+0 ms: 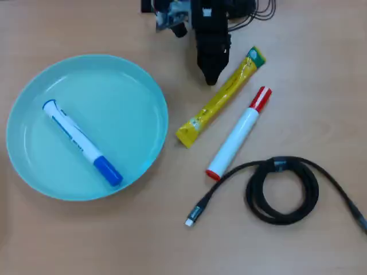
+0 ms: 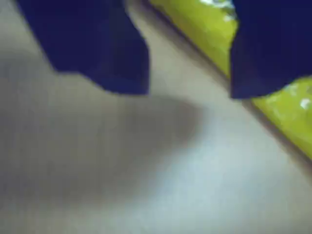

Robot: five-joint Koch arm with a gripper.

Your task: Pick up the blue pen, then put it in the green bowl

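The blue pen (image 1: 80,141), a white marker with a blue cap, lies diagonally inside the green bowl (image 1: 132,97) at the left of the overhead view, its cap toward the bowl's lower right. My gripper (image 1: 211,79) hangs at the top centre, well right of the bowl and close beside a yellow packet. In the wrist view the gripper (image 2: 190,92) is open. Its two dark fingers (image 2: 112,58) stand apart, and bare table and part of the yellow packet show between them.
A yellow sachet (image 1: 221,98) lies diagonally just right of the gripper and also shows in the wrist view (image 2: 214,34). A white marker with a red cap (image 1: 238,134) lies beside it. A coiled black cable (image 1: 282,189) sits at the lower right.
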